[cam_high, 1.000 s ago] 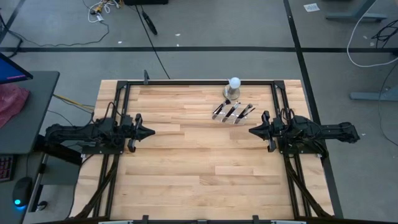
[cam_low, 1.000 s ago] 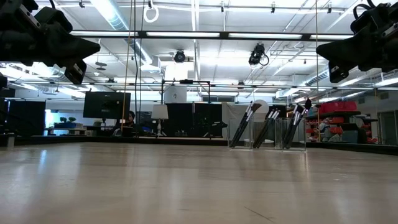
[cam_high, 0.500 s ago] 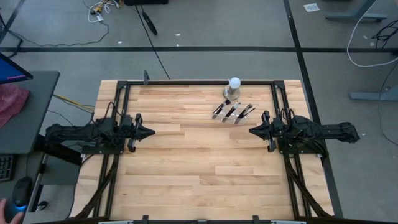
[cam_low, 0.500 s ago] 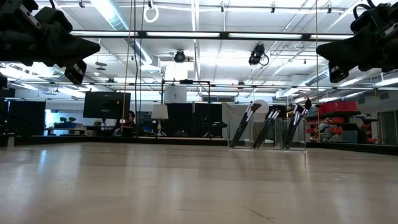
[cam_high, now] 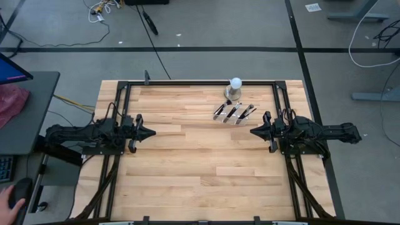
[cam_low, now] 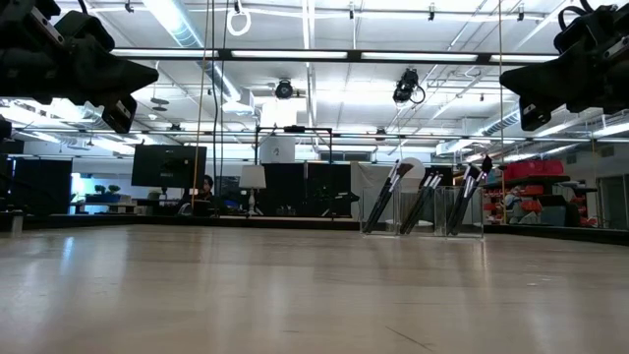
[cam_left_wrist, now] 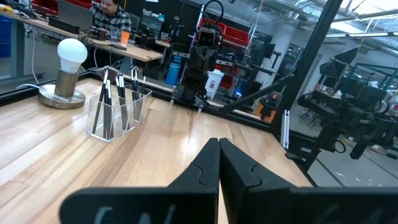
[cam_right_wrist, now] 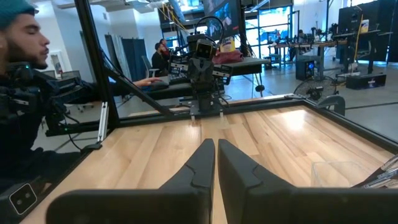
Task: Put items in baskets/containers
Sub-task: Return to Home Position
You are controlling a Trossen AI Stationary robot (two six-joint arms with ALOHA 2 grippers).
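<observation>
The left gripper (cam_high: 149, 132) and right gripper (cam_high: 255, 131) are facing each other, both with fingers pressed together, holding nothing. The brushes (cam_high: 234, 112) are standing in the clear tray (cam_right_wrist: 336, 174) near the right gripper's fingertips; light, stiff and likely slippery, they are best pinched mid-handle.

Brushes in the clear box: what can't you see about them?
High view: the brushes are too small to count.
Low view: they overlap, and the clear tray barely shows.
Right wrist view: the picture's edge cuts off tray and brushes.
Left wrist view: brush tips too small to tell apart.
</observation>
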